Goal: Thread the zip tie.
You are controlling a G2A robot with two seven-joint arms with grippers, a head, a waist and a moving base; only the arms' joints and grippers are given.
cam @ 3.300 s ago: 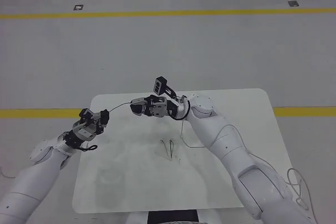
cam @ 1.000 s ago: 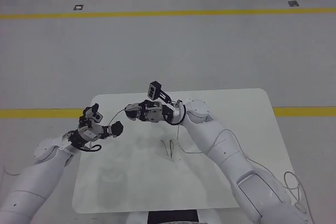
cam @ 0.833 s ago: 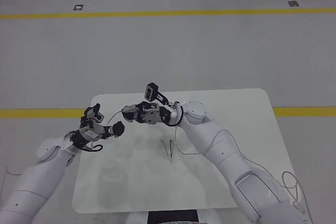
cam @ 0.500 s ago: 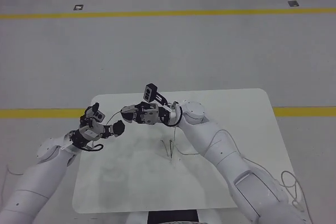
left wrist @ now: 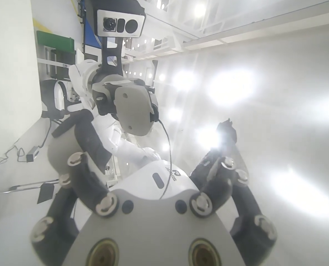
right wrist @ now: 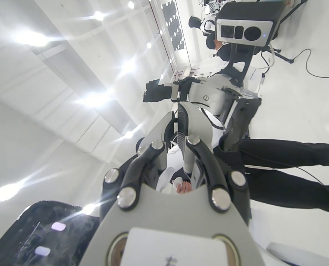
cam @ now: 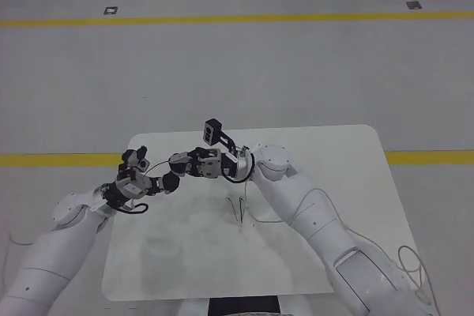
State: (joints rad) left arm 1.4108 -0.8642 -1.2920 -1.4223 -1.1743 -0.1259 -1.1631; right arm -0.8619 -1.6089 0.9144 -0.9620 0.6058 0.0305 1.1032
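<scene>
Over the white table (cam: 332,253), toward 10 o'clock, the right gripper (right wrist: 175,128) pinches the thin black zip tie (left wrist: 166,150) in the air. The left gripper (left wrist: 150,125) faces it, fingers (left wrist: 82,137) spread wide, the tie running down between them.

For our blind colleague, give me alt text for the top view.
A thin zip tie curves between the left end effector and the right end effector over a white table's far left corner. Spare ties lie mid-table.
</scene>
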